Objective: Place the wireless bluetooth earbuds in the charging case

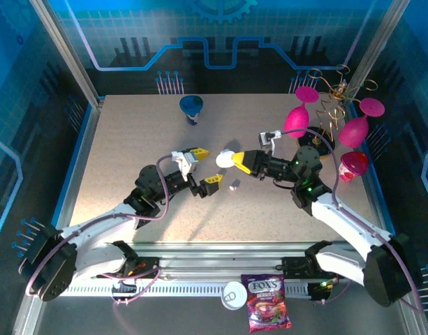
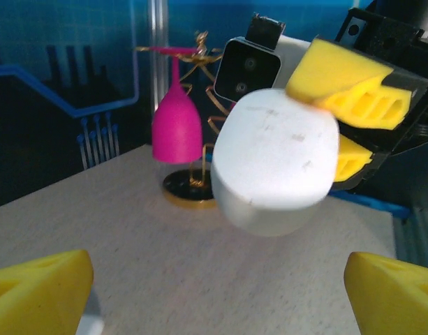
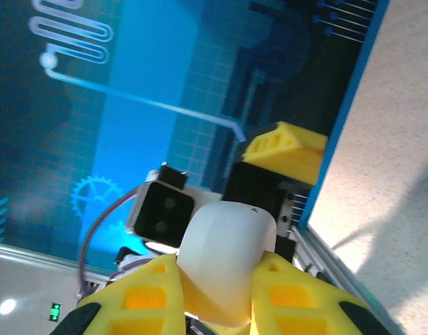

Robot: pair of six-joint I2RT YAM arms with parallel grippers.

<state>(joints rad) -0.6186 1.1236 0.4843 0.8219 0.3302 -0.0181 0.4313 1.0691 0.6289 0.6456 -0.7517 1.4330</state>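
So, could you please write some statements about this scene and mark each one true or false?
1. The right gripper holds the rounded white plastic case between its jaws. True.
2. The left gripper has its jaws shut on that case. False: they stand wide open, apart from it.
3. The dark blue cup stands beside the arm bases. False: it stands at the far side of the table.
4. The bright pink glasses hang on a gold wire rack at the right. True.
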